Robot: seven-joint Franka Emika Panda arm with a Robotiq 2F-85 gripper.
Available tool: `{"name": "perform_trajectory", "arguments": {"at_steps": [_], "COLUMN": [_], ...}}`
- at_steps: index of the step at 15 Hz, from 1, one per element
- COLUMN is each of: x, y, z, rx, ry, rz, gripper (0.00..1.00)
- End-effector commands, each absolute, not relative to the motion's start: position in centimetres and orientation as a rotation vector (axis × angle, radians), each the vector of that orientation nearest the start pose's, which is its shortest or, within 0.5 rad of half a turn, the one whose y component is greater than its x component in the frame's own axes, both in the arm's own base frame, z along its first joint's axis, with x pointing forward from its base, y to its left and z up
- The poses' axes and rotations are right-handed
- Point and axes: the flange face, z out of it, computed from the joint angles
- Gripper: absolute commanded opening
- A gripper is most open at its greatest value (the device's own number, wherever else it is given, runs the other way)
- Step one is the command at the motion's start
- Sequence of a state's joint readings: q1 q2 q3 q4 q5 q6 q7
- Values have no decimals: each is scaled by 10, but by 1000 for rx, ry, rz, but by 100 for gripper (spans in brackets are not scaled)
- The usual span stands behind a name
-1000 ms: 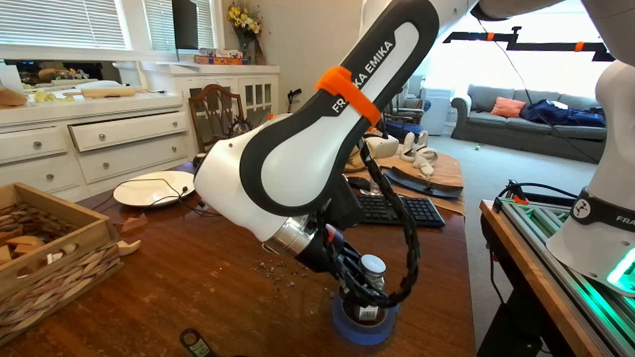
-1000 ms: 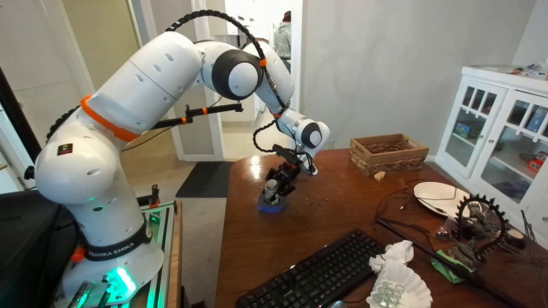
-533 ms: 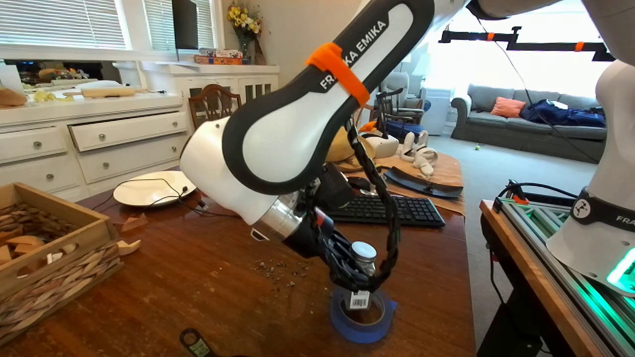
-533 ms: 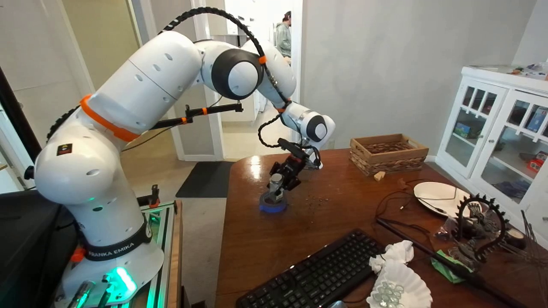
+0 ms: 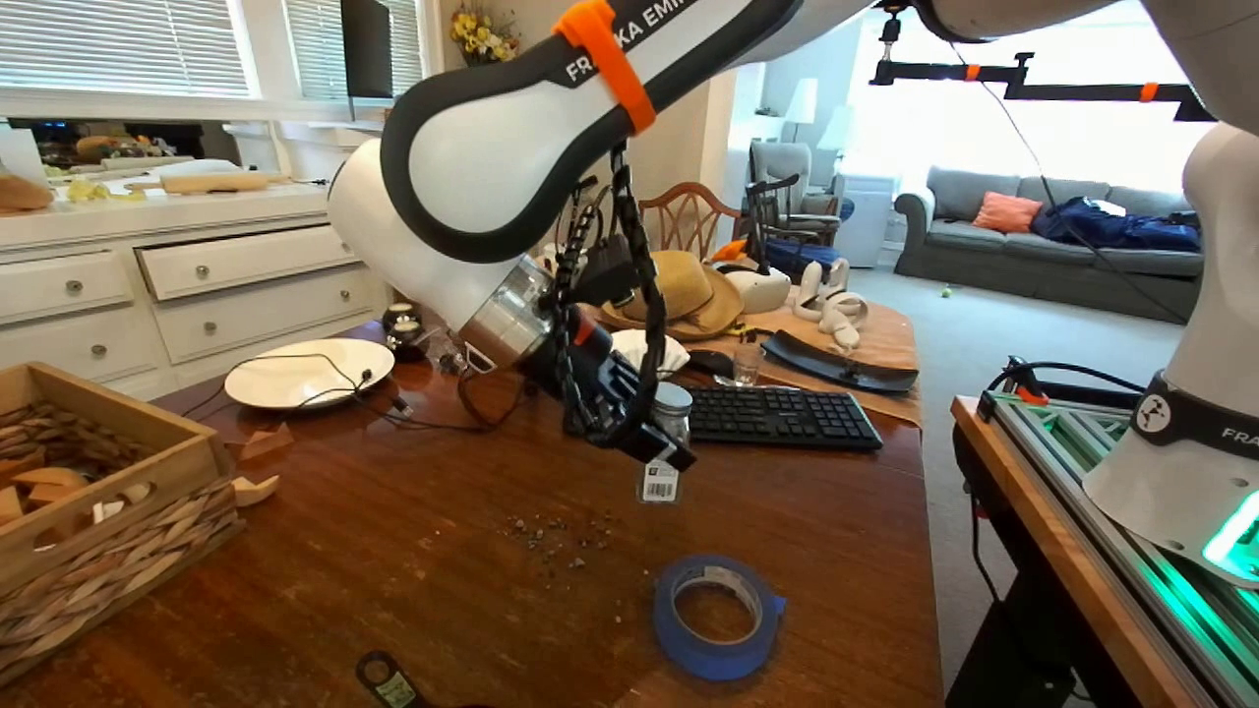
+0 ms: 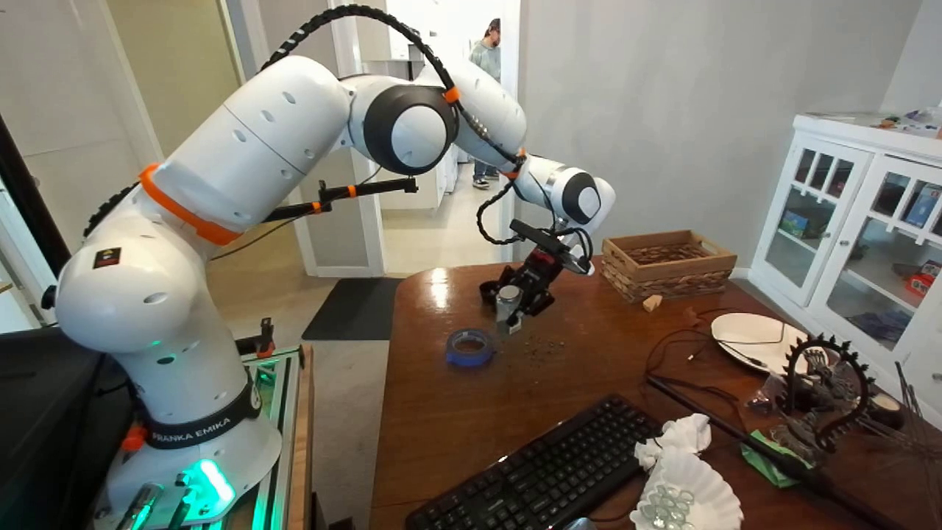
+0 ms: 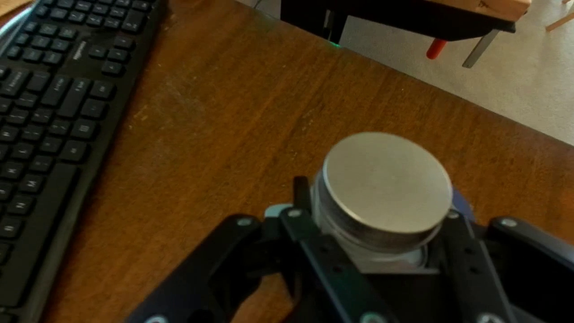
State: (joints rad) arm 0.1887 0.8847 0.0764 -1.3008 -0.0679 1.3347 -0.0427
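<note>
My gripper [image 7: 377, 220] is shut on a small clear jar with a silver lid [image 7: 388, 181], with one finger on either side of it in the wrist view. In both exterior views the jar [image 6: 508, 313] hangs above the wooden table, slightly tilted. A white barcode label [image 5: 659, 484] shows low on it. The jar's lower part is hidden by the gripper in the wrist view. On the table beneath and to one side lies a blue tape roll [image 5: 723, 657], flat and apart from the jar; only a sliver of the tape [image 7: 463, 204] appears behind the lid.
Dark crumbs [image 5: 556, 536] are scattered by the tape roll. A black keyboard [image 6: 537, 471], a wooden basket [image 6: 662, 278], a white plate [image 6: 754, 335] with cables and a paper cup [image 6: 695, 489] of glass beads stand around. A black tool [image 5: 391, 680] lies at the near edge.
The jar, still in my gripper, has risen out of the tape roll's ring and moved away from it, up and left or up and right depending on the exterior view. The roll stayed on the table.
</note>
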Motion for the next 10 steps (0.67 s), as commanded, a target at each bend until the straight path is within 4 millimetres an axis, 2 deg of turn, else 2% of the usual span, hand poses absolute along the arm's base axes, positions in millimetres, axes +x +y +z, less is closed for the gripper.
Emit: {"name": "perform_trajectory", "arguments": {"at_steps": [1,3,4,5,6,8,9,10], "x": [638,648,638,640,641,640,639,643], "y": [103,73,92,81,76,82,87,84], "z": [173,164,173,170,169,170,170,163], "rx": [-2941,-2902,-2937,-2931,-2927,-2926,-2928,-2945], "ry": [-338,-201,-305,-279,-270,-284,-296,-250], "rz": [1362,1325,1319,1318,1319,1318,1318,1321], "gripper": [23,23,23,48,48,48,23,23]}}
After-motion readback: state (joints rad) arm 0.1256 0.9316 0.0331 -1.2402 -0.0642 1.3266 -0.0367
